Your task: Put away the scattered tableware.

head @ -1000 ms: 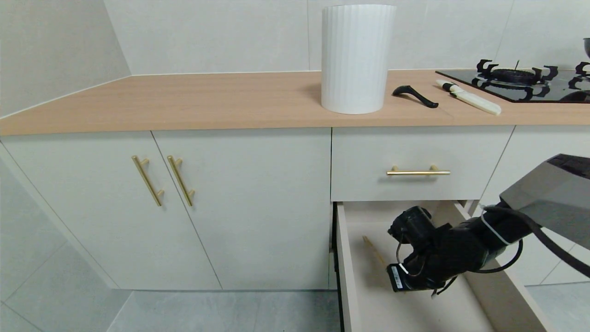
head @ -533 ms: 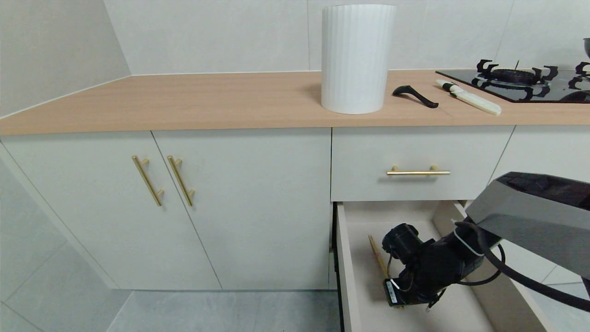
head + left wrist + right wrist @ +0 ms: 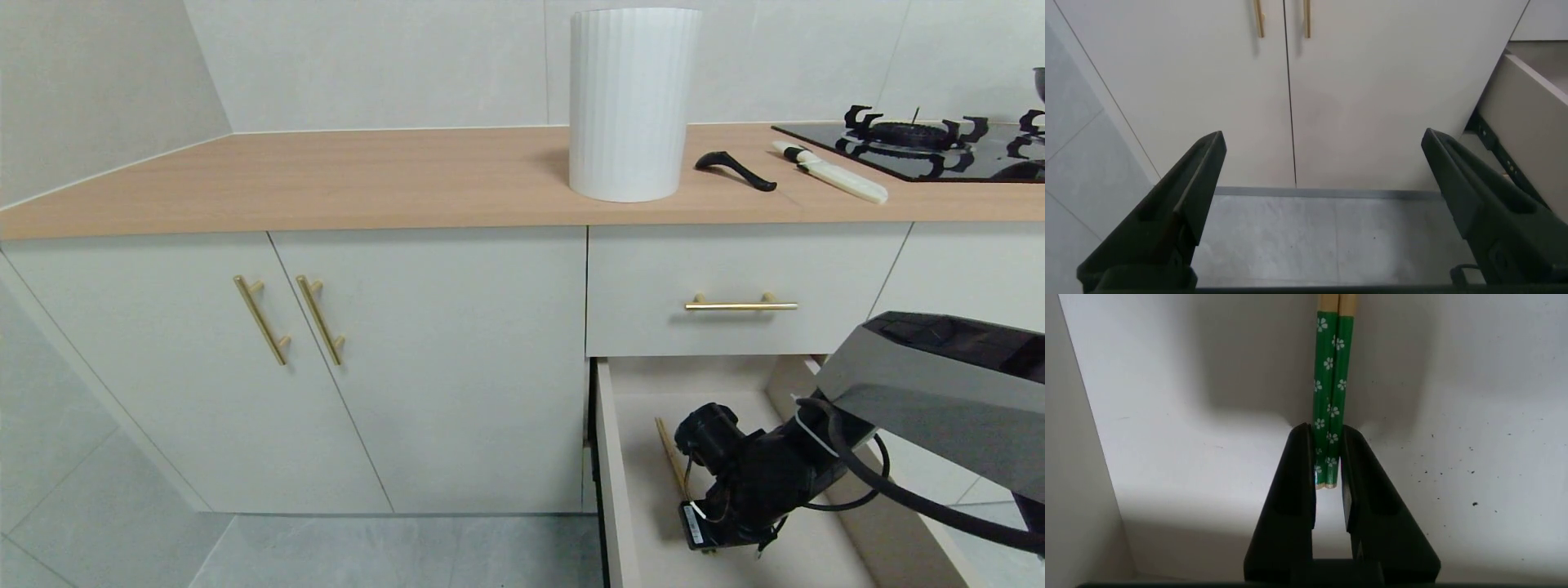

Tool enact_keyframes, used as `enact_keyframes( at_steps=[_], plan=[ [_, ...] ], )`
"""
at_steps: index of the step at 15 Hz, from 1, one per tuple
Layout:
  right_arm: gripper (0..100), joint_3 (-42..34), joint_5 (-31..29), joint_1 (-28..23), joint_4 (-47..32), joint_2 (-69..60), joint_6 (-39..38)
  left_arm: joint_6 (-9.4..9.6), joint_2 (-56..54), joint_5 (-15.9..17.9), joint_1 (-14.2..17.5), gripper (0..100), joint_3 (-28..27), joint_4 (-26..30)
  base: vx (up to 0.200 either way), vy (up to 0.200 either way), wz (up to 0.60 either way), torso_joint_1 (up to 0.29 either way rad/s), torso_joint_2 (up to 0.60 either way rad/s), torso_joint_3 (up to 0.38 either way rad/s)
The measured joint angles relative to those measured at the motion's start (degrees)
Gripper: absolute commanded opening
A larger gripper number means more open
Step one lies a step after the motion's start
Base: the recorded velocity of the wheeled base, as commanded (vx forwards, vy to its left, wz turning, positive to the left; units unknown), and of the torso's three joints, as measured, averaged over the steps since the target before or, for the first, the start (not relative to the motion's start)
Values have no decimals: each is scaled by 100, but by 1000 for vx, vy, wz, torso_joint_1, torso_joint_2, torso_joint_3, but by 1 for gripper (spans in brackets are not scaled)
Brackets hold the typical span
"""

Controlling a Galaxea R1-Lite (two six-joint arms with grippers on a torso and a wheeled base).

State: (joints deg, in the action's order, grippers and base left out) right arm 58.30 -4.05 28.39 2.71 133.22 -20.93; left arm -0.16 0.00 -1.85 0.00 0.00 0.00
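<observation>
Counter (image 3: pixel 326 180) of light wood runs above white doors (image 3: pixel 424 367) and an open drawer (image 3: pixel 614 490). A ribbed white canister (image 3: pixel 633 102) stands on it, with a hob (image 3: pixel 914 143) at the far right. Between them lie a pale knife (image 3: pixel 833 173) and a black utensil (image 3: pixel 735 169). Left gripper (image 3: pixel 1323 140) hangs with fingers wide apart, facing the doors above the floor. Right gripper (image 3: pixel 1327 433), down inside the drawer, is clamped on a pair of green-ended chopsticks (image 3: pixel 1328 392), held low near the drawer's left wall.
</observation>
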Motion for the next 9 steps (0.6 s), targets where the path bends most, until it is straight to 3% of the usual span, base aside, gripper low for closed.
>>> enact_keyframes(
  at_steps=[1,2,9],
  plan=[
    [0,-2,0,0,0,2,2,0,0,2,0,100,0,0,0,0,0,0,0,0],
    [100,-4,0,0,-2,5,0,0,0,2,0,100,0,0,0,0,0,0,0,0],
    [100,-2,0,2,-2,7,2,0,0,2,0,100,0,0,0,0,0,0,0,0]
  ],
)
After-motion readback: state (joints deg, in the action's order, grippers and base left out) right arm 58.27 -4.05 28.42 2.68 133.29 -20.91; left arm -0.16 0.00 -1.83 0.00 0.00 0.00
